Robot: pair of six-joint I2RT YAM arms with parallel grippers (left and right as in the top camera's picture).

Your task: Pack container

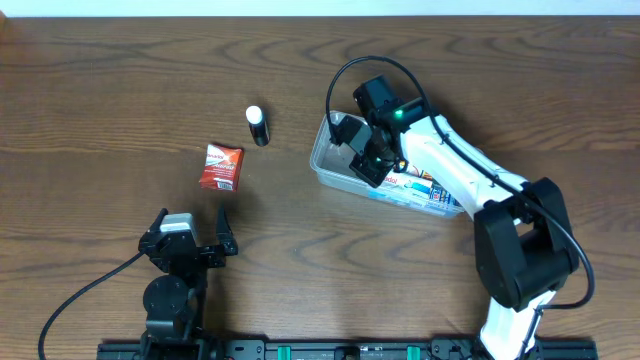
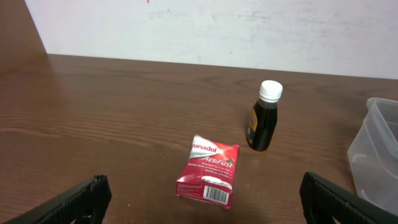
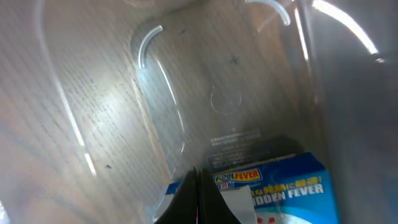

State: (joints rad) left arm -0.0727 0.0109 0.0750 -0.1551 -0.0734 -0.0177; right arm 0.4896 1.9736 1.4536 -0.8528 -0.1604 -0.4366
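Overhead, the left gripper [image 1: 192, 222] sits at the near left of the wooden table [image 1: 90, 110]. Its fingers are spread wide and hold nothing. Just beyond it lies a red packet [image 1: 220, 167], flat on the wood. Farther and slightly right stands a small dark bottle [image 1: 258, 126] with a white cap, upright in the left wrist view and apart from the packet. Right of centre rests the container [image 1: 322, 160], its long side running from far left to near right. The right gripper [image 1: 368, 165] reaches down inside its left half. In the right wrist view the fingers are pressed together to a thin seam, with nothing visible between them. A blue and white box [image 1: 420, 188] lies in the container's right half, just beside those fingertips.
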